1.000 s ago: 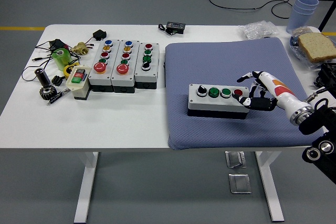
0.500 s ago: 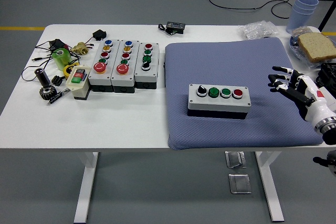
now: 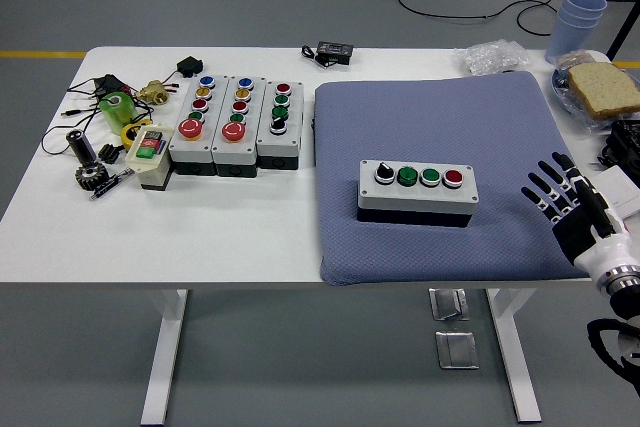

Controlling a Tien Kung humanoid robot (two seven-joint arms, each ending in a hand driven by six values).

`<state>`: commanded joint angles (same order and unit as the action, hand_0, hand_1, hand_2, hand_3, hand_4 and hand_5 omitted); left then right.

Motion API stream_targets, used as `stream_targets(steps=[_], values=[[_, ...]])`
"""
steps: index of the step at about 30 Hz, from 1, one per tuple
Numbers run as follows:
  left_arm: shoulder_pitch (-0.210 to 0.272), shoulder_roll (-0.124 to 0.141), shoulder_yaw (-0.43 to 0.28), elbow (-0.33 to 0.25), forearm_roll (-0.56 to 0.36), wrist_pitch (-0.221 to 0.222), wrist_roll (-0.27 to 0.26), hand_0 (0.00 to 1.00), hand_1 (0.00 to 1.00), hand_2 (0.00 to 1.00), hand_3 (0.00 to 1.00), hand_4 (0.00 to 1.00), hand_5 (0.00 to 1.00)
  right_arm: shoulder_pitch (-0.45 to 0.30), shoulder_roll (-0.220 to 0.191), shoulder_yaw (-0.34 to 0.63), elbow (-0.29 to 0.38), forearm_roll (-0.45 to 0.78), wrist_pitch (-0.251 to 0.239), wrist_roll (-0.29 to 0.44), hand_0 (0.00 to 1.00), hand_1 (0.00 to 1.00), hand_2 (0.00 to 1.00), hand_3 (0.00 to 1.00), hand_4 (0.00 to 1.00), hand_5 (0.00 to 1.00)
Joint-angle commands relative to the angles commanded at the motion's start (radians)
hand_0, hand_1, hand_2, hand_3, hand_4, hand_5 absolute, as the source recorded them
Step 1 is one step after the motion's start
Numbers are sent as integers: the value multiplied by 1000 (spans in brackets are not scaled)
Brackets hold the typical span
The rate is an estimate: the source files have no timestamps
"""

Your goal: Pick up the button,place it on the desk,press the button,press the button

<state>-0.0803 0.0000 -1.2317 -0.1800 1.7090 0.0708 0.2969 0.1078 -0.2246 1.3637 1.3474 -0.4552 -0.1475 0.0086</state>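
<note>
A grey button box (image 3: 417,190) lies on the blue-grey mat (image 3: 440,117), near the mat's front. It carries a black knob, two green buttons and a red button (image 3: 453,178) at its right end. My right hand (image 3: 560,199) is at the mat's right front edge, to the right of the box and clear of it. Its fingers are spread and hold nothing. My left arm does not show.
Three more button boxes (image 3: 236,120) stand side by side left of the mat, with a small switch box (image 3: 147,152), cables and metal parts further left. A stack of blue cups (image 3: 577,19), a bread slice (image 3: 602,86) and a plastic bag (image 3: 494,55) are at the back right.
My right hand was touching the box's right end by the red button. It has drawn back to the right and toward the near edge, and its fingers have spread.
</note>
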Motion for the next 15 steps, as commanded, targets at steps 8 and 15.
stream_targets(steps=[8, 15], values=[[3, 0, 2, 0, 1, 1, -1, 642, 623, 610, 565, 310, 860, 0, 8, -1, -2, 5, 10, -9, 711, 681, 715, 699, 771, 407], [-1, 0, 7, 0, -7, -1, -2, 643, 624, 610, 565, 310, 860, 5, 15, 0, -5, -4, 14, -14, 704, 674, 712, 678, 769, 405]])
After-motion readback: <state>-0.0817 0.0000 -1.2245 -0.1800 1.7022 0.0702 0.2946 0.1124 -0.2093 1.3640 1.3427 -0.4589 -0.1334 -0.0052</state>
